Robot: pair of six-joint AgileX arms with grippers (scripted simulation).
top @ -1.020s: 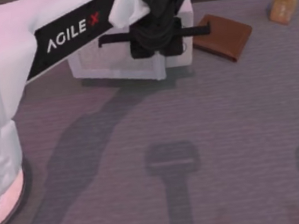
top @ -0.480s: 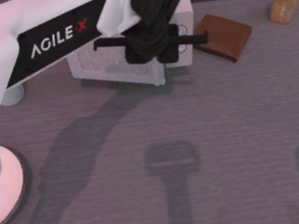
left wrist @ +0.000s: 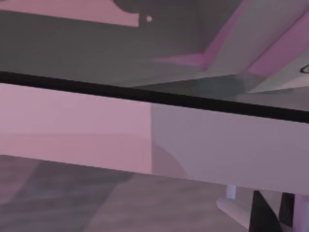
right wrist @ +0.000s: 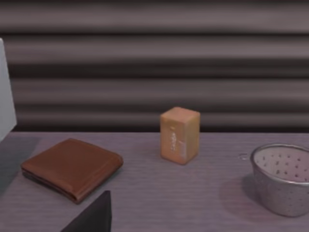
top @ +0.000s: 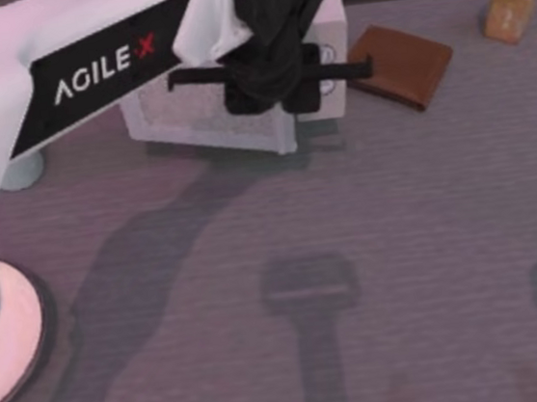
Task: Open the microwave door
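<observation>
The white microwave [top: 230, 118] stands at the back of the table, left of centre. The microwave door [top: 186, 113], with its grey speckled window, faces the front, and its right corner [top: 289, 143] juts slightly forward of the knob panel [top: 330, 58]. My left gripper [top: 272, 82] hangs black over the microwave's front, between door and knob panel, hiding that seam. The left wrist view is filled by a white panel [left wrist: 217, 145] seen very close, with the left gripper's dark tips [left wrist: 270, 215] low in the corner. The right gripper [right wrist: 94, 217] shows only as a dark tip in its own wrist view.
A brown wallet [top: 399, 65] lies just right of the microwave and a tan box [top: 510, 4] stands at the back right. A metal colander [right wrist: 282, 179] sits beside the box. A pale round object [top: 21, 171] lies left of the microwave. My left arm [top: 89, 71] crosses the back left.
Over the second my left arm swung to the left and its gripper shifted slightly left. The door's right corner came a little forward. Nothing has visibly moved in the last half second.
</observation>
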